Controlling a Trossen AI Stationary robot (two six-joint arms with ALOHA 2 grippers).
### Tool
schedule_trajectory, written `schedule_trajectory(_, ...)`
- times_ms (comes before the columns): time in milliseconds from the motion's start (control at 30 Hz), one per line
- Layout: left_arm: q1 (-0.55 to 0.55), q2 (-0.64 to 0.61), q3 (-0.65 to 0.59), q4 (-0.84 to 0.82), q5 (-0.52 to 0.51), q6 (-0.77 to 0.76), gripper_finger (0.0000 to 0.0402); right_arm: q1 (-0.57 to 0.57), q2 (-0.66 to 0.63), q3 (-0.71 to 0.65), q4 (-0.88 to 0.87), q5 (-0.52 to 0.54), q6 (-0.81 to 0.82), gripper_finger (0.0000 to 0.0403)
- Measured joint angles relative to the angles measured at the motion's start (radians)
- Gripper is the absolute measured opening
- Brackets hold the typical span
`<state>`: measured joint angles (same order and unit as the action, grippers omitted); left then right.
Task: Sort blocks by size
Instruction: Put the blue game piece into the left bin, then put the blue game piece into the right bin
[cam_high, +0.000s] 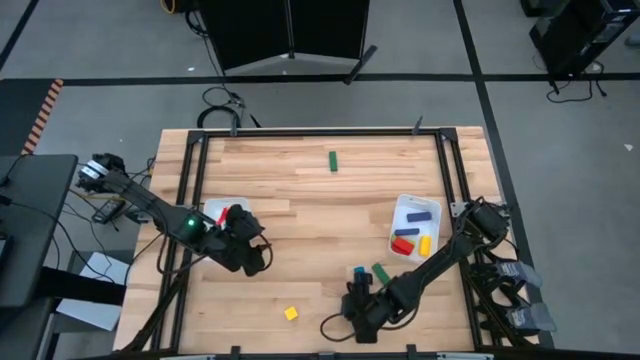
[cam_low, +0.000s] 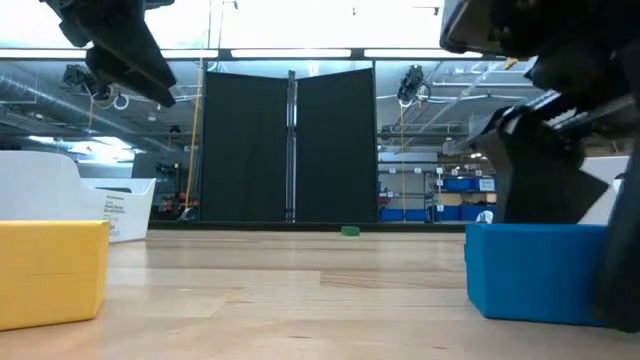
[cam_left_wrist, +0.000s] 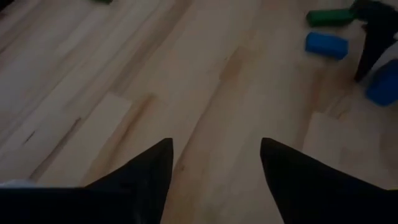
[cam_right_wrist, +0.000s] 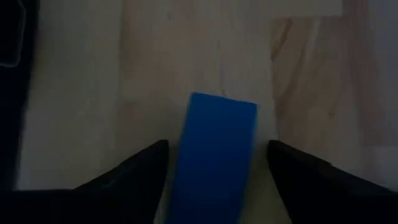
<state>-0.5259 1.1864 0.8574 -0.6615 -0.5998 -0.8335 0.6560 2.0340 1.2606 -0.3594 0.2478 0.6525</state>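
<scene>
My right gripper (cam_high: 357, 303) is open near the table's near edge. Its fingers stand on either side of a blue block (cam_right_wrist: 214, 155) that lies flat on the table, also seen in the low view (cam_low: 535, 270); a gap shows on each side. A second blue block (cam_high: 358, 272) and a green block (cam_high: 380, 272) lie just beyond it. A yellow cube (cam_high: 291, 313) lies to its left. A green bar (cam_high: 332, 160) lies far back. My left gripper (cam_high: 255, 255) is open and empty above bare wood (cam_left_wrist: 214, 143), beside the left white bin (cam_high: 236, 206).
The left white bin holds a red block (cam_high: 222, 215). A right white bin (cam_high: 403, 203) holds blue, red and yellow blocks. A black frame (cam_high: 300, 131) runs round the table top. Bare wood lies across the table's middle.
</scene>
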Motion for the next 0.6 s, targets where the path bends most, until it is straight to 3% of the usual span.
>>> schedule_trajectory(133,-0.015,0.037,0.0,0.122,0.04,0.087,0.0247,0.003,0.015,0.003,-0.006,0.047,0.044,0.0242)
schedule_trajectory(267,-0.045,0.114,0.0,0.3,0.104,0.2,0.0247,0.014,-0.008,-0.003,-0.042,0.093,0.018,0.0144)
schedule_trajectory(433,-0.101,0.233,-0.001,0.497,0.153,0.344,0.0247,0.024,-0.111,-0.005,-0.158,0.231,-0.069,0.0141)
schedule_trajectory(600,-0.16,0.353,0.007,0.638,0.173,0.485,0.0249,0.037,-0.276,-0.004,-0.459,0.403,0.026,0.0141)
